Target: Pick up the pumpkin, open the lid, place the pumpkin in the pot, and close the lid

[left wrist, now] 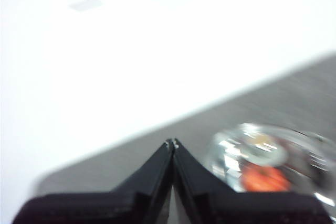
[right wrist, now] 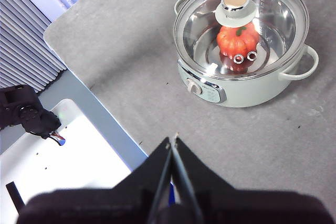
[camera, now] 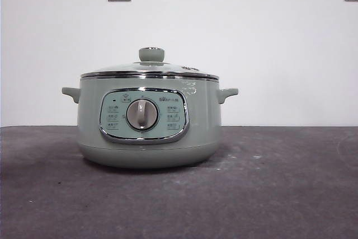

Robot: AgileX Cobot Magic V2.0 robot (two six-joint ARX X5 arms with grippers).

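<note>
Pot [camera: 148, 130] upright at centre of grey worktop [camera: 279, 194], control panel and dial facing the front camera, handles at 3 and 9 o'clock. Lid [right wrist: 241, 24] seated on the rim, knob up. Pumpkin [right wrist: 237, 40] inside the pot, visible through the glass beneath the knob. Left gripper [left wrist: 172, 143] raised clear, jaws pressed together, empty; pot blurred at its 4 o'clock. Right gripper [right wrist: 173, 141] high above the worktop, jaws together, empty, well apart from the pot
</note>
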